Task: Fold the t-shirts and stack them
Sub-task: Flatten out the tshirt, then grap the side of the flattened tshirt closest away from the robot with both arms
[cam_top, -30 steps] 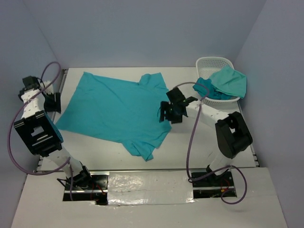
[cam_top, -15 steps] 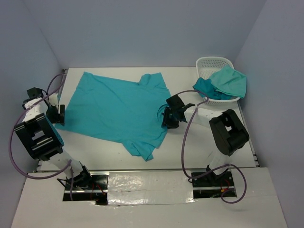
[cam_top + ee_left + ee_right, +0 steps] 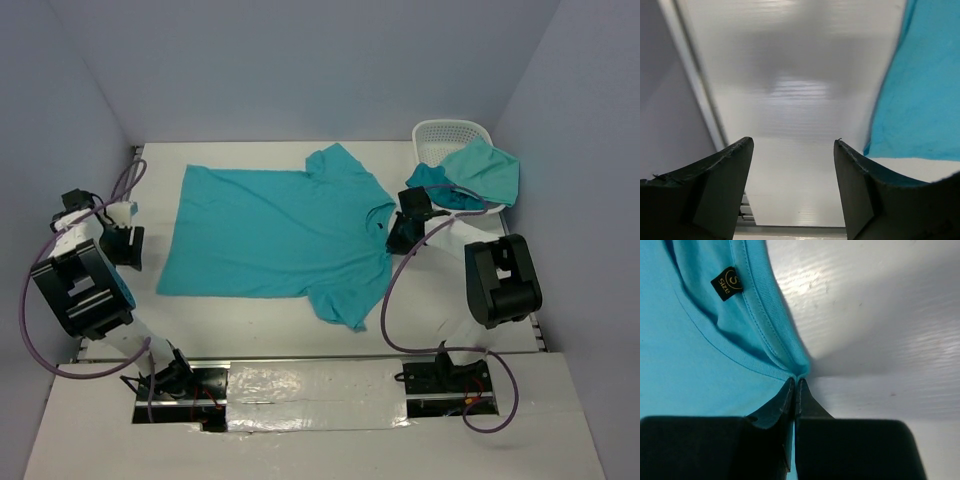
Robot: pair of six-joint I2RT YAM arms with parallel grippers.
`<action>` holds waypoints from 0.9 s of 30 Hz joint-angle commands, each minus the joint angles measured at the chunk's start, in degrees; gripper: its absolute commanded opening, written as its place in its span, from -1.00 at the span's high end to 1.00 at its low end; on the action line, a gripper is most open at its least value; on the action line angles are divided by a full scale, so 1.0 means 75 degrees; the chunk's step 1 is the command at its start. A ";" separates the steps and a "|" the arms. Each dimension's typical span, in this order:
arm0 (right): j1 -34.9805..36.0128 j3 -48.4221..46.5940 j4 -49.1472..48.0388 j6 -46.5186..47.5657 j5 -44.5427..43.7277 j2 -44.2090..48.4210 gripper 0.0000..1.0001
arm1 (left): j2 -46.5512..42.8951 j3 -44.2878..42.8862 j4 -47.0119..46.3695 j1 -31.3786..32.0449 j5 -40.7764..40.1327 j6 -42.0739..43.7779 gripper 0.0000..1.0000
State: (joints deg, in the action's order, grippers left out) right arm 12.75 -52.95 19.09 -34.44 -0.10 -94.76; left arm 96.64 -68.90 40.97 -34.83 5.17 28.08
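**Shirt spread flat, right gripper [image 3: 795, 386] nipping the collar [image 3: 760, 305]; the fold itself has not begun.**

The shirt [image 3: 270, 230] lies across the middle of the tabletop [image 3: 250, 320], hem toward the left edge and collar toward the right edge. The right jaws are pressed together on the neckline's rim. The left gripper [image 3: 792, 145] hangs with jaws wide over bare tabletop just off the hem, holding nothing. Spare shirts [image 3: 478, 172] wait in the basket [image 3: 440, 140] at the far right corner, one draped over its rim. My read: this is the tail of the laying-out step. Next, the left gripper has to drop onto a hem corner and close, so both ends can rise together for the first fold. The cloth looks limp, so it will want a good bite.
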 commanded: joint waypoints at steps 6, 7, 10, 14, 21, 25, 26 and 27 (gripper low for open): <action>-0.0376 -0.1013 0.0687 0.1379 0.0212 -0.0104 -0.14 | -0.0826 0.0596 0.0935 0.0950 0.0634 0.0569 -0.63; -0.0353 -0.1096 0.0863 0.1404 0.0154 -0.0034 -0.30 | -0.0943 0.0679 0.1005 0.1092 0.0751 0.0558 -0.63; -0.0074 -0.1202 0.1472 0.1474 -0.0372 0.0866 -0.48 | -0.1108 0.1182 0.0843 0.1666 0.0298 0.0522 -0.70; 0.1284 -0.0537 0.2081 0.1276 -0.0947 0.2308 -0.58 | -0.0863 0.1441 0.0537 0.1656 -0.0220 0.0242 -0.68; 0.4294 0.0848 0.2225 -0.0611 -0.0807 0.2815 -0.28 | -0.0394 0.1242 0.0455 0.1691 0.0095 0.0018 -0.66; 0.5037 0.1165 0.2095 -0.0869 -0.0866 0.2569 -0.27 | -0.0463 0.1452 0.0409 0.1738 0.0377 0.0170 -0.65; 0.5131 0.1235 0.2107 -0.0916 -0.0866 0.2510 -0.29 | -0.0498 0.1511 0.0350 0.1738 0.0377 0.0205 -0.65; 0.5190 0.1247 0.2118 -0.0998 -0.0831 0.2440 -0.30 | -0.0510 0.1616 0.0350 0.1738 0.0400 0.0241 -0.64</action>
State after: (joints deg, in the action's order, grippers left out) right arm 50.35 -43.57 34.92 -38.15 -5.15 -76.34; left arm 93.56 -57.93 44.05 -22.02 5.87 29.56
